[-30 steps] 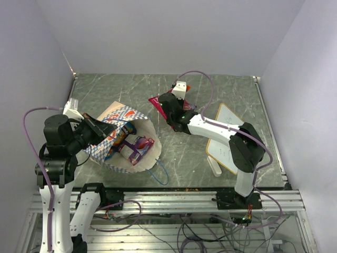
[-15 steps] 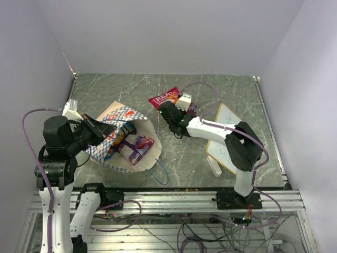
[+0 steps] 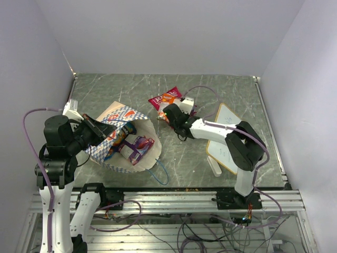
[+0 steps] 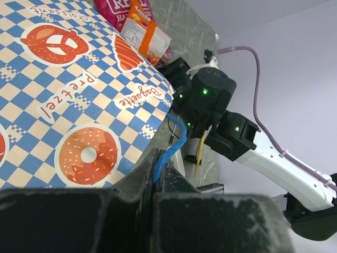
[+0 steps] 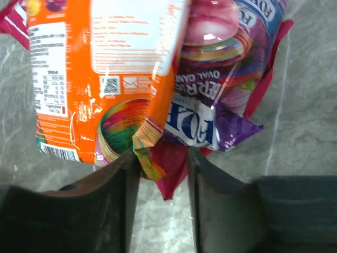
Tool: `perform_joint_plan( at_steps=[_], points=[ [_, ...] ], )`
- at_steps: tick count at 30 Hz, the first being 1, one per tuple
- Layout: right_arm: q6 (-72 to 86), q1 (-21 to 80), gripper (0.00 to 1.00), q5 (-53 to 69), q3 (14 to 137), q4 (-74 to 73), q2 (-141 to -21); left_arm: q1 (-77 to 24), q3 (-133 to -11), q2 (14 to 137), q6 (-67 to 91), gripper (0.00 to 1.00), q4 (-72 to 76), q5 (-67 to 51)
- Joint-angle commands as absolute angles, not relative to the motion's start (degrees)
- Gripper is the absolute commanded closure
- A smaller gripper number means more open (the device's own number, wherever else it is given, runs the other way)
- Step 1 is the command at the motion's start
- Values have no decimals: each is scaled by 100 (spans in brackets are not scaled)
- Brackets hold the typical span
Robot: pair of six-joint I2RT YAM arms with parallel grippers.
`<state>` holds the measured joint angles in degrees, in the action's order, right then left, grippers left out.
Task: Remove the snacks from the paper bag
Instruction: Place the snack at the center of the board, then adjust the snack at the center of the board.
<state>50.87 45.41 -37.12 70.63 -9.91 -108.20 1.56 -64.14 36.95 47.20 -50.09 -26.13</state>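
Three out — orange packet [image 5: 100, 79], purple packet [image 5: 226, 79], red bag [image 3: 157, 101] — one paper bag [image 3: 118, 113].

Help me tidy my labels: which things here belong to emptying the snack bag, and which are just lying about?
Job: paper bag, packets inside, red bag, orange packet, purple packet.
Lying about: whiteboard.

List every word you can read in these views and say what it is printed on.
"pretzel": on the paper bag
"Baguette": paper bag
"croissant": paper bag
"RE", the rest cut off: red bag
"OVAL CAN", the rest creased away: purple packet
Fine print and codes on the orange packet: too small to read.
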Motion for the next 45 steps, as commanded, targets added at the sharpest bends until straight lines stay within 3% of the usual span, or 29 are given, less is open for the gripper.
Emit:
perform_joint_plan(
  at_steps=[1, 7, 11, 19, 24, 28, 33, 45],
  points=[
    [4295, 4475, 52, -3168, 6527, -613, -10068, 157, -6531, 3724, 4697, 93, -4927, -2562],
    [2487, 4427, 10, -2301, 5464, -172, -8604, 152, -6629, 3851, 4628, 93, -4925, -2542],
    [1894, 4131, 1, -1671, 5365, -205, -8329, 153, -6658, 3897, 4588, 93, -4941, -2578],
    [1017, 3946, 0, 443, 5970, -256, -8064, 154, -6776, 3957, 4580, 93, -5027, -2537],
    [762, 4214, 0, 1820, 5321, 660, -7440, 152, -6785, 3931, 4606, 93, -5040, -2518],
    [856, 4247, 0, 790, 5091, 809, -7338, 154, -6796, 3896, 4640, 93, -5071, -2489],
    [417, 4075, 0, -849, 6276, -274, -8461, 152, -6759, 3842, 4717, 93, -5071, -2502],
    [-307, 3897, 0, -1487, 8887, -1205, -11268, 152, -6951, 3866, 4684, 93, -5202, -2556]
  ],
)
